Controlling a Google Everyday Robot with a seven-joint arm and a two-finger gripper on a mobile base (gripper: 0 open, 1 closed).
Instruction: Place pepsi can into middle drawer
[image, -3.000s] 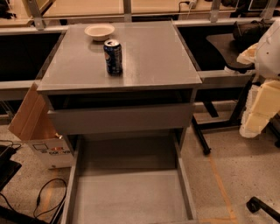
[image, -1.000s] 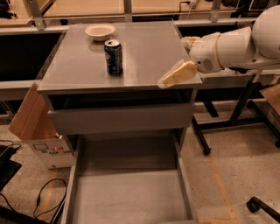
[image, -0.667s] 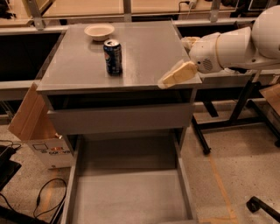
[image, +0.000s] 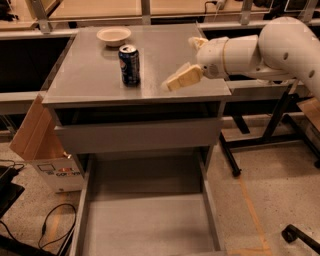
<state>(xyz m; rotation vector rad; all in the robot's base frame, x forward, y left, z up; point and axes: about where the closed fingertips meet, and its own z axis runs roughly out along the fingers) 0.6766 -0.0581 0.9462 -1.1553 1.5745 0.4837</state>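
The pepsi can (image: 129, 65) stands upright on the grey cabinet top (image: 90, 85), left of centre. My gripper (image: 180, 64) hovers over the right part of the top, a little to the right of the can and apart from it. It is open and empty, with one cream finger (image: 181, 78) pointing down-left toward the can. The middle drawer (image: 145, 222) is pulled out below, its flat grey floor bare.
A shallow cream bowl (image: 114, 35) sits behind the can at the back of the top. A drawer with a plain grey front panel (image: 137, 136) is slightly out above the open tray. A cardboard box (image: 42, 150) and cables lie at the left. Black stand legs (image: 260, 142) are at the right.
My arm came in from the right edge over the cabinet top. In the last second the gripper has moved left, closer to the can. The can has not moved.
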